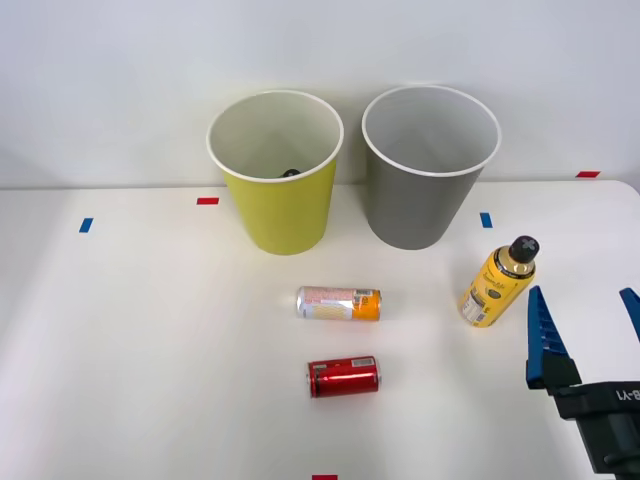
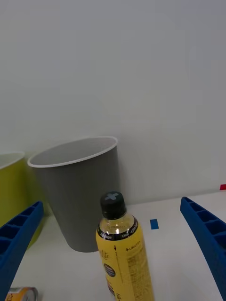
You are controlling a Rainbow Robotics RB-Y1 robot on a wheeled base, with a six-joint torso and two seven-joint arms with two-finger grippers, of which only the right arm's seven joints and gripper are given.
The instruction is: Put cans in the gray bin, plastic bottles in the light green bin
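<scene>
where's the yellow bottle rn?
Front view: the yellow bottle stands on the table's right side, just in front of the gray bin, beside the right gripper.

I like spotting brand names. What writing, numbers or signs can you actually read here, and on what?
Yellow bottle: yellow label with dark print, too small to read.
Its black cap: a raised cross, no words.
Silver-pink can and red can: print too blurred.
Right gripper body: white lettering, cut off, unreadable.

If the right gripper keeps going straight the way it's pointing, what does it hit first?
Most likely the yellow bottle, which sits between the open jaws of the right gripper. The gray bin stands behind it; how far is hard to judge.
</scene>
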